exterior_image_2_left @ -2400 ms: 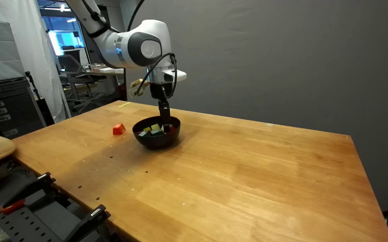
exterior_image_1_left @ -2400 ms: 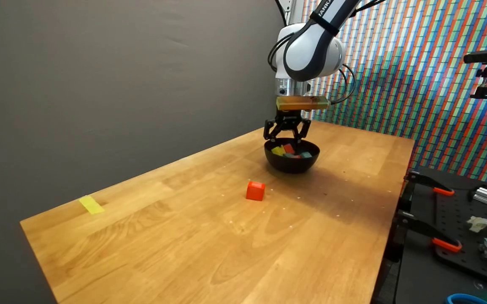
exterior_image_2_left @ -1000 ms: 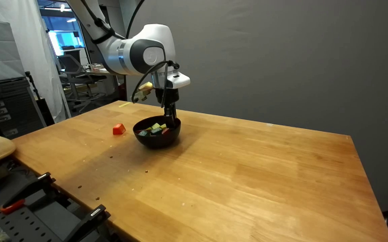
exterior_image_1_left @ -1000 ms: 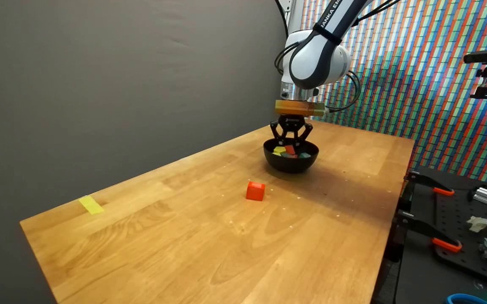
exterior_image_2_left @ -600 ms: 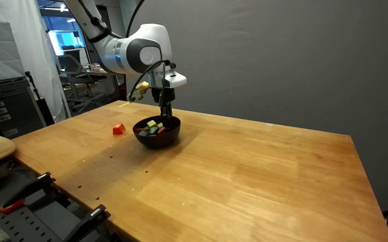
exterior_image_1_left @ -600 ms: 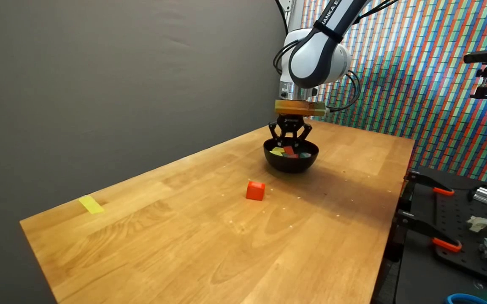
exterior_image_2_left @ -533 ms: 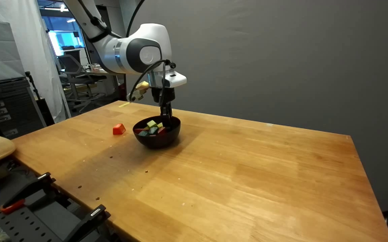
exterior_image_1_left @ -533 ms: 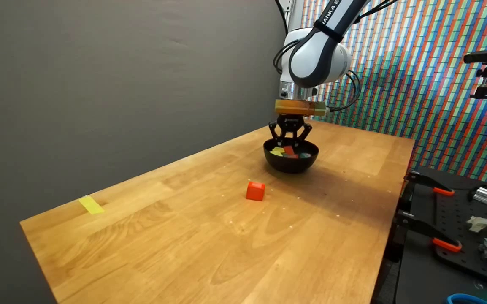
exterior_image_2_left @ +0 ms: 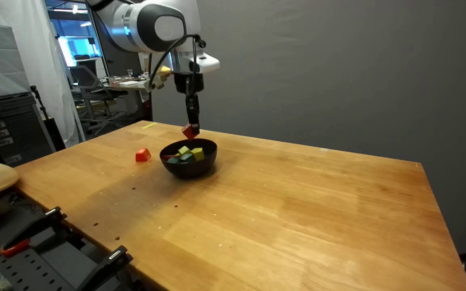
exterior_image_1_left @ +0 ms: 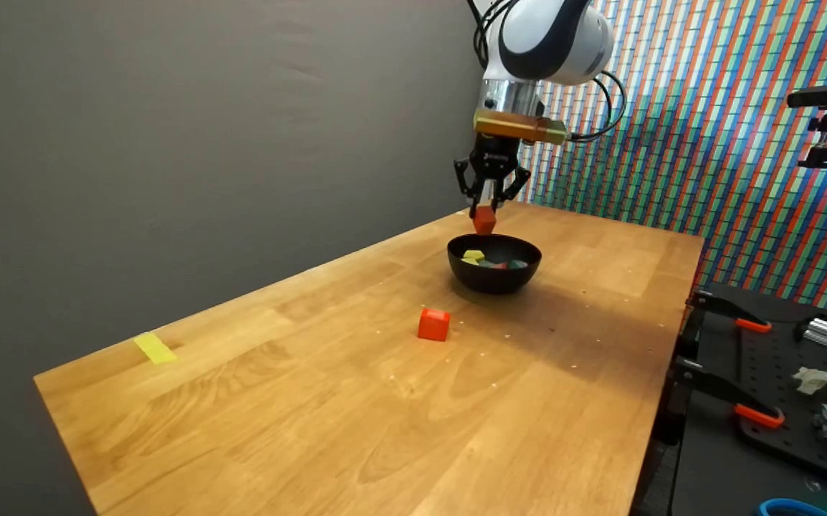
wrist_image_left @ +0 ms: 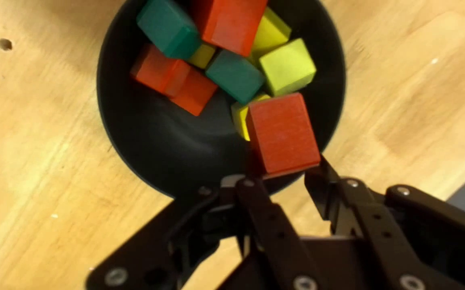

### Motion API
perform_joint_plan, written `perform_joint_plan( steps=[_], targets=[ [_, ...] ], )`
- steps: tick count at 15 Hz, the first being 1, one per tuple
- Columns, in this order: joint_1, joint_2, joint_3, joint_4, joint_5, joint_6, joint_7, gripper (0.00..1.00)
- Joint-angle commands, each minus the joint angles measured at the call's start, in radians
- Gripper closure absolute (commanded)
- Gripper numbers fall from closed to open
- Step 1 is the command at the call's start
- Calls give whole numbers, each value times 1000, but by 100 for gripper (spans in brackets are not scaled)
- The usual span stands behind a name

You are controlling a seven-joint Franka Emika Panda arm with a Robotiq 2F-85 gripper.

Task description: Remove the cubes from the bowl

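Observation:
My gripper [exterior_image_1_left: 484, 210] is shut on a red cube [exterior_image_1_left: 484, 221], which hangs tilted just above the black bowl [exterior_image_1_left: 494, 279]. In the wrist view that red cube [wrist_image_left: 287, 133] sits between the fingertips and covers part of a yellow cube [wrist_image_left: 240, 117]. Several cubes lie in the bowl [wrist_image_left: 168, 153]: a light yellow cube [wrist_image_left: 289, 66], a dark green cube [wrist_image_left: 236, 74], another green cube [wrist_image_left: 168, 28], a red cube [wrist_image_left: 232, 24] and more red ones to the left. On the table, apart from the bowl, rests a red cube [exterior_image_2_left: 142, 155], seen in both exterior views.
A strip of yellow tape [exterior_image_1_left: 155, 347] is stuck near the table edge. Black clamps [exterior_image_1_left: 729, 390] with orange parts grip the table's side, beside a dark perforated plate. A grey wall [exterior_image_2_left: 338, 81] runs along the back of the wooden table [exterior_image_2_left: 297, 210].
The gripper has lowered into the bowl, then risen out of it with a red cube between its fingers. The cube on the table and the bowl have stayed in place.

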Motion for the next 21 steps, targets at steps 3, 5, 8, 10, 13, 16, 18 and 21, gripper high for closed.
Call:
perform_joint_plan(
  steps=[3,5,8,10,13,16,18,21],
  targets=[
    [56,-121,64,-16,-75,59,-20,91],
    [83,-79,93,24,-118,77,-25,91],
    [126,-6,119,82,-175,65,-39,91],
    [148,47,124,124,-192,49,-48,91],
    [170,111,125,172,-187,50,-74,91],
    [175,145,124,200,-168,45,-113,90],
    [168,147,128,208,-156,21,-148,61],
    [148,110,137,198,-128,-30,-210,37]
  ],
)
